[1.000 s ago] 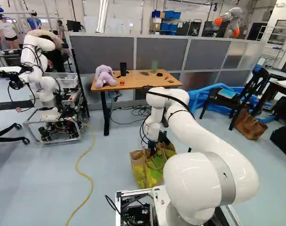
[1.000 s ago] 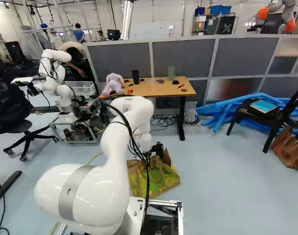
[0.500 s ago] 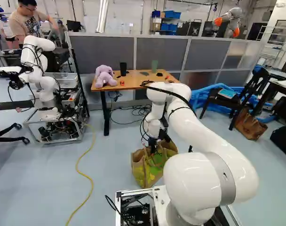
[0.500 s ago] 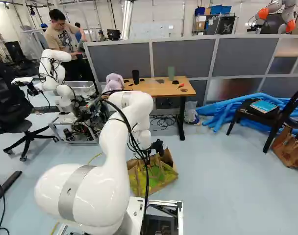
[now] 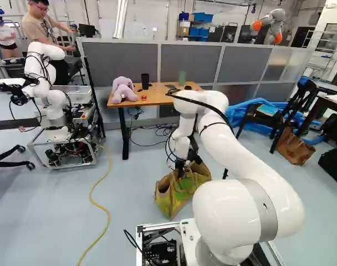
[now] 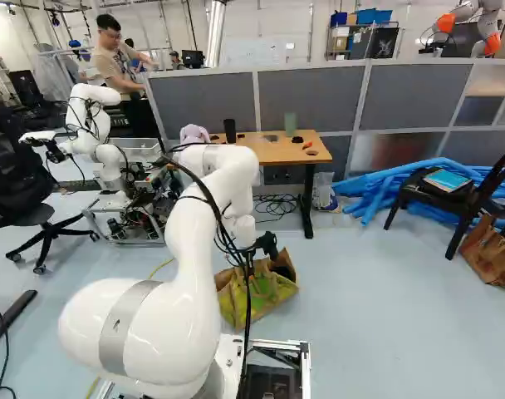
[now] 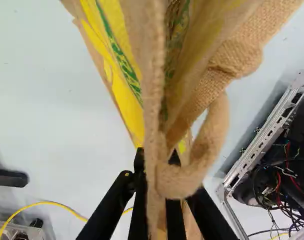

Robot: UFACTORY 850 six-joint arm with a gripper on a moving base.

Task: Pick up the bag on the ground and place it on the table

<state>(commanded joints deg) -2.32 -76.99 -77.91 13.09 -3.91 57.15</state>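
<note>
Evidently, the pincer (image 5: 181, 172) has the bag (image 5: 164, 195) pinched by its upper edge. The bag is low, on or just above the floor (image 5: 127, 194), I can't tell which, short of the bench (image 5: 156, 98).

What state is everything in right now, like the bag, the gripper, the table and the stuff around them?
Bag: gripped near its top, upright; whether it has fully left the floor, can't tell.
Gripper: jaws shut on the bag.
Arm: bent, reaching down.
Table: standing, bag not on it.
Toy: sitting on the table.
Black cup: upright.
Yellow cable: loose on the floor.
</note>
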